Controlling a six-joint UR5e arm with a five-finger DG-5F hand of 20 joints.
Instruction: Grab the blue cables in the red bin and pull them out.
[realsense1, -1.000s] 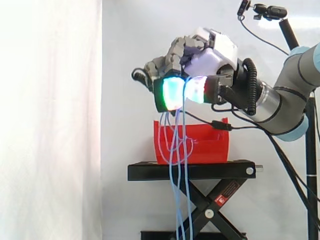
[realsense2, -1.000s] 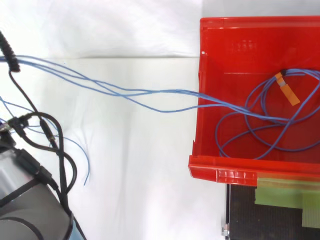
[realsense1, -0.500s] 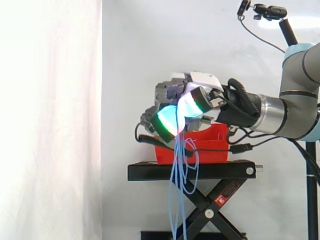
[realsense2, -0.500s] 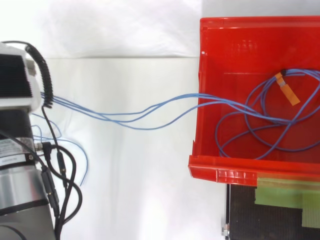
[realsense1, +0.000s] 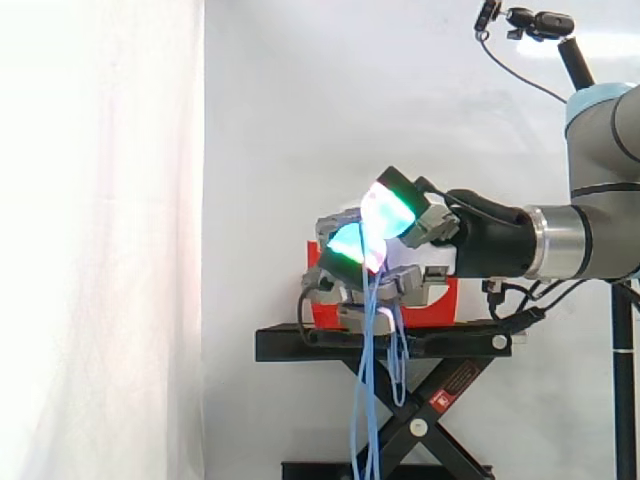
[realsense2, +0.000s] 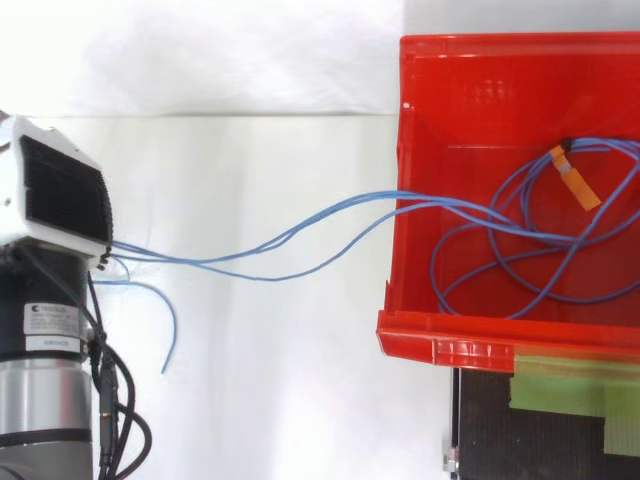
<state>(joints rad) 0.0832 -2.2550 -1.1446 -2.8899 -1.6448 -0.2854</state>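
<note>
The robot hand (realsense1: 395, 205) hung in front of the red plastic bin (realsense2: 440, 345), level with it in the side view. Its glowing green-white fingertips (realsense1: 345, 245) were curled together and pinched a bundle of thin blue cables (realsense1: 364, 400). Below the pinch, the loose strands dangled past the black scissor-lift stand (realsense1: 440, 342) that carried the bin.

In the top view, the strands ran slack from the robot hand across the white ground and over the bin's near wall. Most of their length lay coiled in loops on the bin floor. A small orange tag (realsense2: 573, 180) sat on the coil near the far side.
</note>
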